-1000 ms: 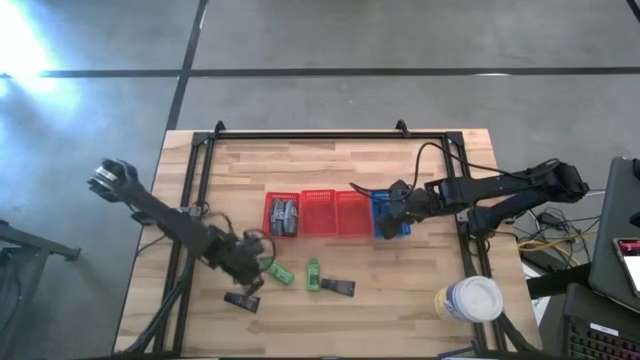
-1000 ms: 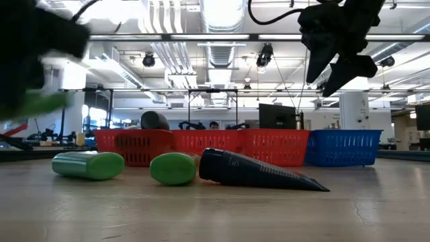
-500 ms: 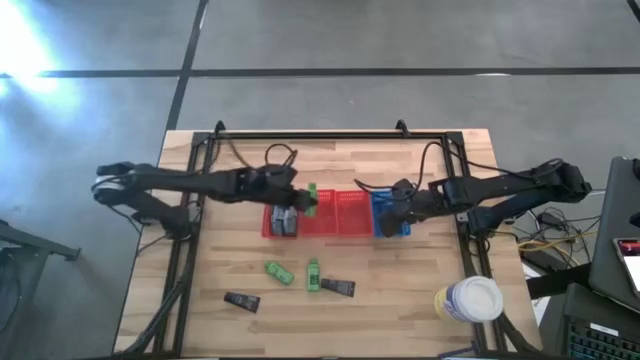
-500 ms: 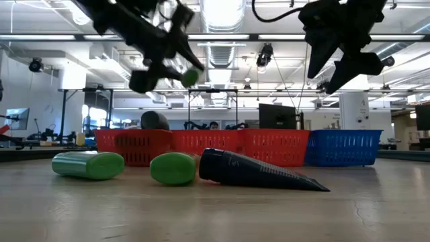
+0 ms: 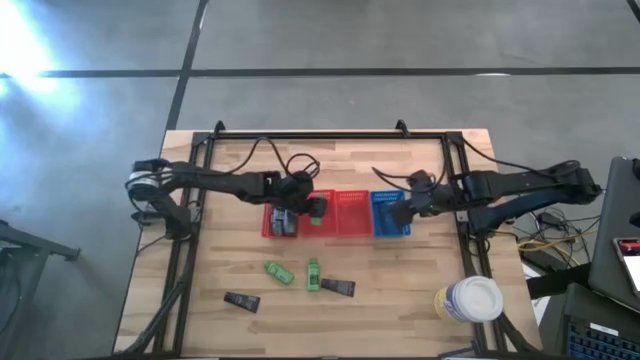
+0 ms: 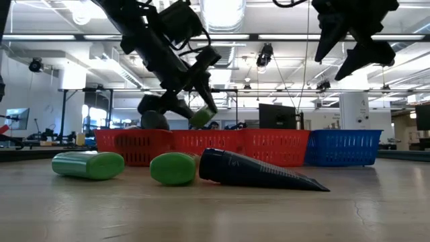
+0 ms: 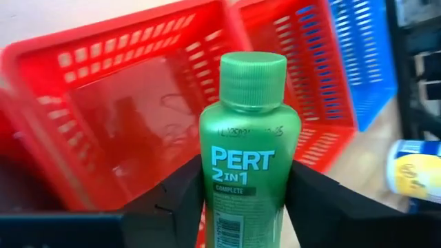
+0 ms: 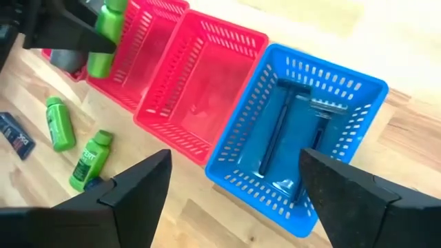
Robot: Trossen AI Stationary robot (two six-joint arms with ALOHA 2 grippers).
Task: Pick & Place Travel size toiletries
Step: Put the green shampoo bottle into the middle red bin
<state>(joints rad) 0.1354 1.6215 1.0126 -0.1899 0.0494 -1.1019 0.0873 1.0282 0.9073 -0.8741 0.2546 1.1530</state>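
Note:
My left gripper (image 5: 308, 207) is opening to let go of a green bottle (image 7: 249, 148) in the air over the middle red basket (image 5: 330, 228). In the low view the bottle (image 6: 202, 115) slants down beyond the fingers. My right gripper (image 8: 234, 162) hangs open above the blue basket (image 8: 358, 96), where dark-blue razors (image 8: 286, 131) lie. Grey containers (image 5: 285, 220) sit in the left red basket. Two green bottles (image 5: 277, 272) (image 5: 313, 275) and two dark tubes (image 5: 339, 288) (image 5: 241, 301) lie flat on the table's near half. My left gripper still has the green bottle's body (image 7: 227, 207) between its two fingers (image 7: 182, 200), one on each side, behind the label. The fingers slant down from the table's left side and cross the bottle. The bottle is lifted clear, its cap end (image 7: 253, 79) pointing forward and down.
A big yellow jar with a white lid (image 5: 468, 298) stands at the near right corner. A third red basket (image 5: 352, 212) sits between the middle one and the blue one. A black frame (image 5: 300, 134) runs along the table's far edge and sides.
My left gripper has swung from the table's near left, up and toward the far right, carrying the green bottle clear of the table to above the red baskets, then sunk a little. My right gripper has risen slightly and drawn back toward the right edge.

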